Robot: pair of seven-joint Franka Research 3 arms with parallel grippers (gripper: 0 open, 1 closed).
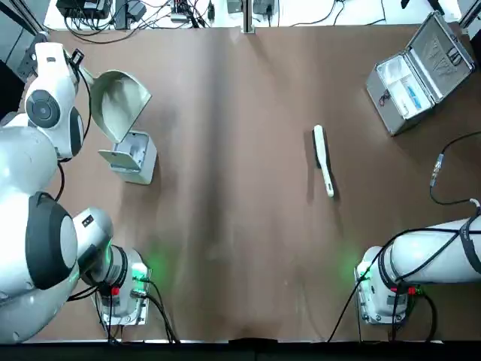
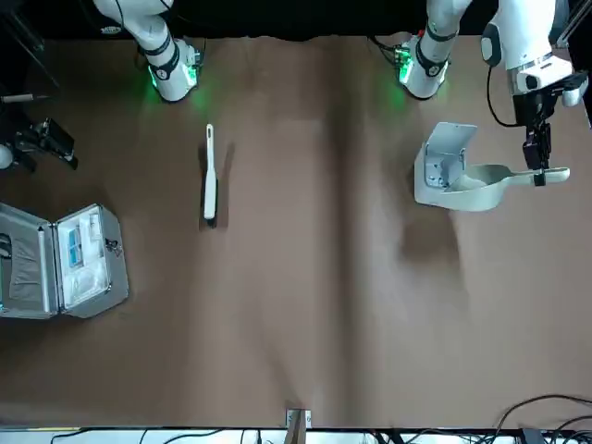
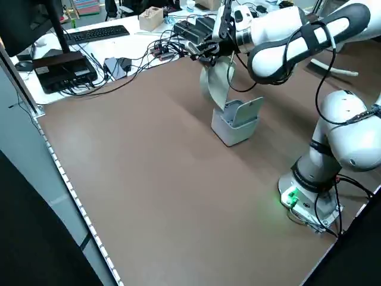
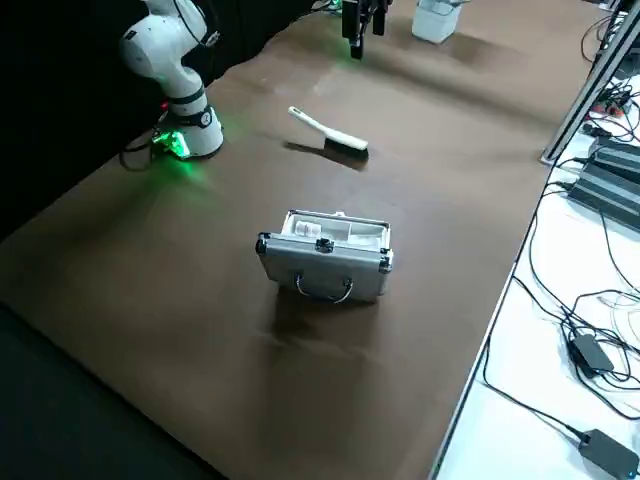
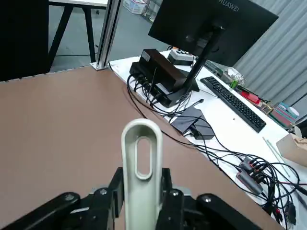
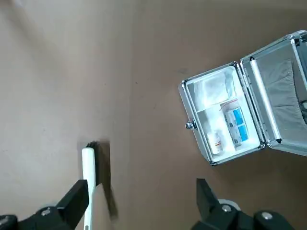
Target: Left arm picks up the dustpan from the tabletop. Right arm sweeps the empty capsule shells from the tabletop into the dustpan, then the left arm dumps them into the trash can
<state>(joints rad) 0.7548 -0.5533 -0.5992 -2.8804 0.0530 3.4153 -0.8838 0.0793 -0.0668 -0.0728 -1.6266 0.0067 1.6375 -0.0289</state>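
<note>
1. Left gripper (image 2: 540,176): pinching the handle of the dustpan (image 2: 481,188), one finger on either side of it. Position: above the far left part of the tabletop (image 1: 233,226). The left wrist view gives the slotted handle end between the fingers; the pan itself appears in the top, front and left side views.
2. Dustpan: raised and steeply tilted, its pan at the opening of the trash can (image 3: 236,125). Contact between the two: cannot tell.
3. Trash can: upright on the tabletop, flip lid open.
4. Brush (image 1: 323,160): lying right of the trash can. The right side view exposes its dark bristles (image 4: 346,148).
5. Right gripper (image 6: 142,189): fingers spread wide, nothing gripped. The top view omits it; the front view locates it raised at the robot's far right.
6. Silver case (image 1: 409,86): open, far right. The right wrist view resolves a small white bottle (image 6: 215,143) inside.
</note>
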